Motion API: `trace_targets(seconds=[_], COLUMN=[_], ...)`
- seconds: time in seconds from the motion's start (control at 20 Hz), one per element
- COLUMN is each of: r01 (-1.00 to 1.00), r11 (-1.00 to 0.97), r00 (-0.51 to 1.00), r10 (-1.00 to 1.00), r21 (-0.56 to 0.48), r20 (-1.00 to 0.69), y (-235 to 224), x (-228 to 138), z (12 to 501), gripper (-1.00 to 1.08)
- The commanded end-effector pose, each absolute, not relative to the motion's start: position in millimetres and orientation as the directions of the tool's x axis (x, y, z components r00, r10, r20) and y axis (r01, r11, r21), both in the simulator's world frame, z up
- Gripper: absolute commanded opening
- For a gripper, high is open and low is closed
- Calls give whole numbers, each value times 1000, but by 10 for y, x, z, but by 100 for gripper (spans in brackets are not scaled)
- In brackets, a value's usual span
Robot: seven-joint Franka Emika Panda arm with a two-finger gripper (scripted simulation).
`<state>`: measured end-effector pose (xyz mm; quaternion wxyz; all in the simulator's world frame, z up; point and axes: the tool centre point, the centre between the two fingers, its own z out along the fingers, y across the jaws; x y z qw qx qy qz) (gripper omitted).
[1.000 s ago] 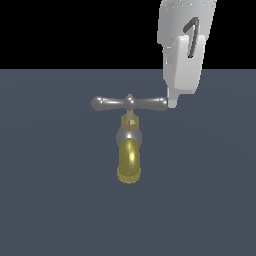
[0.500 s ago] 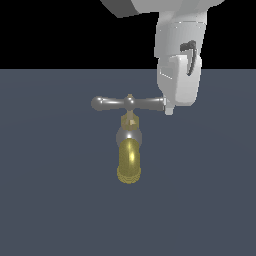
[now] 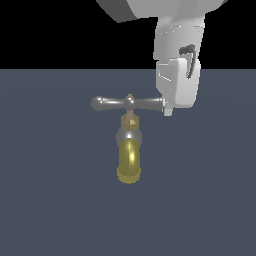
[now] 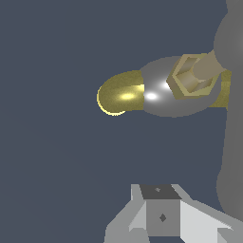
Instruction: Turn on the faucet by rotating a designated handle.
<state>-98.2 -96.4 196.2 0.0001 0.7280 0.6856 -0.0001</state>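
A small faucet [image 3: 129,145] with a grey-silver body, a brass hexagonal stem and a shiny gold down-curved spout [image 3: 129,162] with a ribbed tip stands on a flat dark slate-blue surface [image 3: 55,200], near the middle of the exterior view. Across its top lies the slim glossy silver-grey crossbar handle [image 3: 128,103], with bulbous rounded ends and a small brass nub at its centre; it runs level from 9 o'clock to 3 o'clock about the stem. The white boxy gripper [image 3: 168,108] of the arm comes down from the 1 o'clock corner of the exterior view, and its lower tip sits against the 3 o'clock end of the handle, touching or just beside it; contact cannot be confirmed. Only one side of the gripper shows here, so I cannot tell whether the jaws are parted or closed. In the wrist view the faucet [image 4: 175,90] is seen from above: gold spout [image 4: 119,93] at 9 o'clock of the grey body, brass hexagonal stem above it, and the handle [image 4: 232,114] as a blurred grey bar close to the lens. A pale grey part of the gripper [image 4: 161,216] shows there, its fingertips in sight at the bottom.
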Motion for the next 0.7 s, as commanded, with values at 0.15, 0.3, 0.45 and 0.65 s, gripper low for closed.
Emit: trace_targets(seconds=[0.15,0.3,0.45,0.65], r01=[998,998,998,998], r11=[-60,-60,-60,-60], r00=[60,60,60,60], r10=[998,998,998,998], r21=[0,0,0,0], r20=[0,0,0,0], y=[-964,-978,-993,-1012], x=[-982,-908,-834,-735], z=[1963,1963,1963,1962], gripper=[-100,-100,-100,-100])
